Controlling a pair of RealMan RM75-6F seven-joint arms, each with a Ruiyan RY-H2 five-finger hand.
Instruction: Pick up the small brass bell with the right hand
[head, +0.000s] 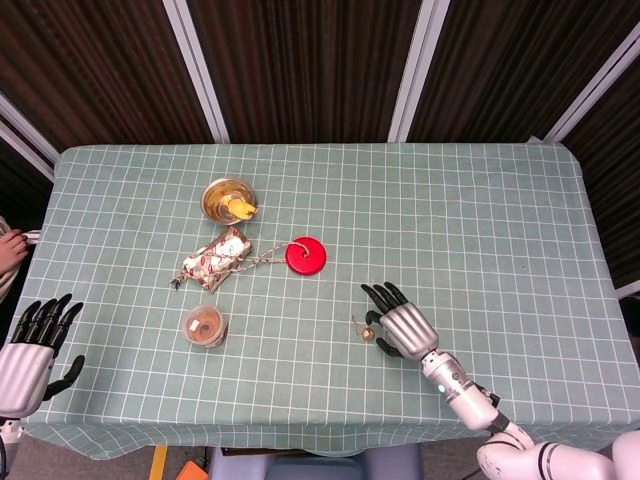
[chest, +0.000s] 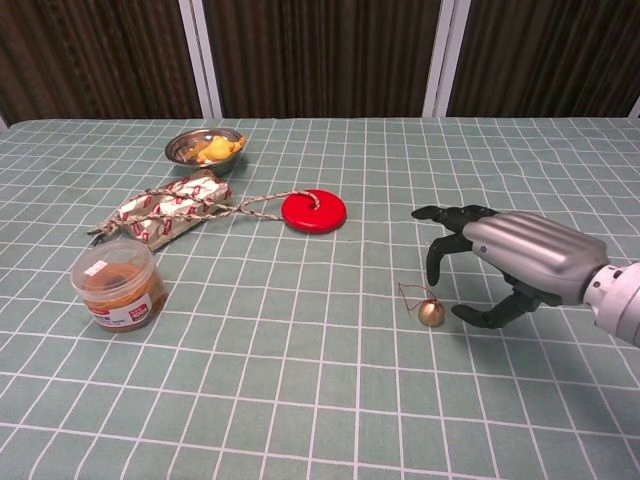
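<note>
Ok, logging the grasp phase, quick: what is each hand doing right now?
Left hand: open, holding nothing.
Right hand: open, fingers spread beside the small brass bell, not holding it.
</note>
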